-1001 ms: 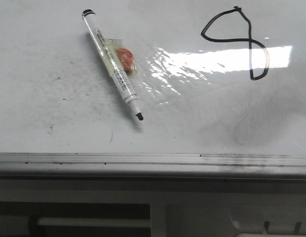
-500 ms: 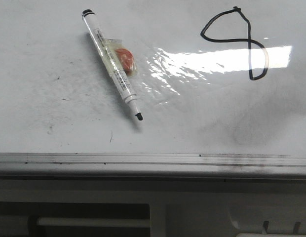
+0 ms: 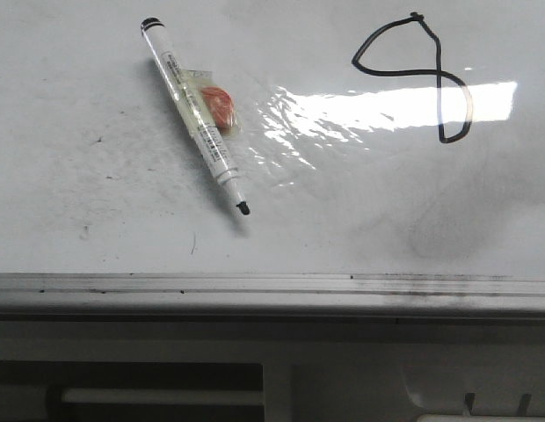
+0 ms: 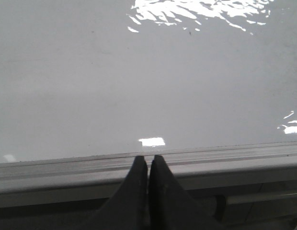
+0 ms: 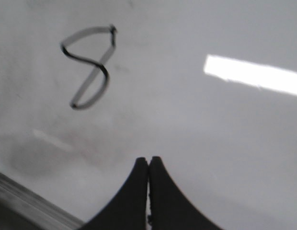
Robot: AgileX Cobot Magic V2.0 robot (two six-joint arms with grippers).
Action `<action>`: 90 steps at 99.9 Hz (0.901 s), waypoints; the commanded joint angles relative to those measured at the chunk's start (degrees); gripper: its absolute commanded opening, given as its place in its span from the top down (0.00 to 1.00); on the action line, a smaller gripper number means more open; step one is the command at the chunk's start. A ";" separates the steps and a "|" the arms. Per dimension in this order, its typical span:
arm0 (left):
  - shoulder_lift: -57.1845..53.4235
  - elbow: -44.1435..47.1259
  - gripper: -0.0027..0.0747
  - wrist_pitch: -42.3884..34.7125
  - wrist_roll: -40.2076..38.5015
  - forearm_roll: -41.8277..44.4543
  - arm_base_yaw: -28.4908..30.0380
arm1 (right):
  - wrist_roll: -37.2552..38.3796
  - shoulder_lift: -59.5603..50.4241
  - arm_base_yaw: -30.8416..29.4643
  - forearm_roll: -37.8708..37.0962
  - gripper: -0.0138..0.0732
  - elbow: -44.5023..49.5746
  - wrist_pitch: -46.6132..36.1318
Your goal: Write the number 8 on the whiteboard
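Front view's nudged slightly since before; the number 8 (image 3: 413, 77) sits far right on the whiteboard (image 3: 105, 202), marker (image 3: 195, 115) lying left. Left gripper (image 4: 148, 160) and right gripper (image 5: 148, 163) both pinched closed, empty.

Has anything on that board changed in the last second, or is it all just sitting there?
Almost nothing. The marker and the number 8 both sit a touch further left in the front view, by the same small amount, so the view likely shifted rather than either thing. The marker lies uncapped on the whiteboard, untouched; both grippers are shut and empty.
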 commanded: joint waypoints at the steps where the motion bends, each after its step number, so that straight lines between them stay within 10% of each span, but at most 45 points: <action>1: -1.61 2.33 0.99 -2.65 -0.37 0.00 0.12 | 5.70 -0.59 -7.31 -8.00 0.92 -0.93 2.38; 21: -1.61 2.33 0.99 -2.65 -0.37 0.00 0.12 | 5.99 -9.28 -16.13 -11.54 0.92 4.54 2.25; 43: -1.61 2.33 0.99 -2.65 -0.37 0.00 0.12 | 9.15 -14.27 -16.48 -15.30 0.92 4.64 16.04; 90: -1.61 2.33 0.99 -2.65 -0.37 0.00 0.12 | 9.15 -14.27 -16.48 -15.30 0.92 4.64 15.74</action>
